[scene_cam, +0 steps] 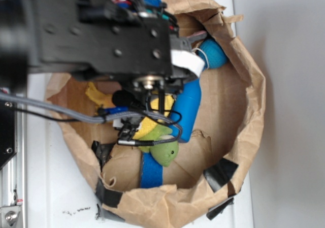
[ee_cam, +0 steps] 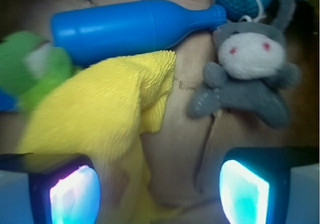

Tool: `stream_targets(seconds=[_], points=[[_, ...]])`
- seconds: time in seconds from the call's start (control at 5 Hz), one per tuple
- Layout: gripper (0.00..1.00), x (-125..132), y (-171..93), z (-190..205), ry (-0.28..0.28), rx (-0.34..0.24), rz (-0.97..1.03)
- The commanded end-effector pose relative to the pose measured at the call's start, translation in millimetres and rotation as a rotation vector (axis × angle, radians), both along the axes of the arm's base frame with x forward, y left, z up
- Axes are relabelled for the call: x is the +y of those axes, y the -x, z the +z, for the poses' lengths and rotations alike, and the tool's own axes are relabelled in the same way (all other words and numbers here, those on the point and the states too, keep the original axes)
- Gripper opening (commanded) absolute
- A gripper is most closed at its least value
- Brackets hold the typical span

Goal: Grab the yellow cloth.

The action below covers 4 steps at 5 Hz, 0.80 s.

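The yellow cloth was a bright terry rag, crumpled and folded over itself, with one ragged edge. It lay on brown paper directly beneath the pincer, spreading up and to the left from between its two tips. From the exterior view only a small patch of it showed.

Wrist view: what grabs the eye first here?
The yellow cloth fills the left-centre, running down between the open tool's glowing pads. Above it lies the blue bottle on its side, with a grey plush animal at right and a green plush at far left.
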State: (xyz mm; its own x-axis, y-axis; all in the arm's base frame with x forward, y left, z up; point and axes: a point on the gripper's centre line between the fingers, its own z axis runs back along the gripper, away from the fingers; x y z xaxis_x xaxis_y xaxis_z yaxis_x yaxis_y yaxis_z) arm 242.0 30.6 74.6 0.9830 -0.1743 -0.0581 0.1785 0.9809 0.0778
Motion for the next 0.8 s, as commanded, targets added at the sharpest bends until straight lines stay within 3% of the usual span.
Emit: stream_targets(seconds=[0.0,0.2,0.6], points=[[1.0,-18.9,-11.6,-22.9,0.042,-0.049,-0.017],[0.0,-22.3,-12.4,-30.4,0.017,-0.031,0.009],[0.0,-22.5,-10.2,-24.5,0.021,-0.044,0.007]])
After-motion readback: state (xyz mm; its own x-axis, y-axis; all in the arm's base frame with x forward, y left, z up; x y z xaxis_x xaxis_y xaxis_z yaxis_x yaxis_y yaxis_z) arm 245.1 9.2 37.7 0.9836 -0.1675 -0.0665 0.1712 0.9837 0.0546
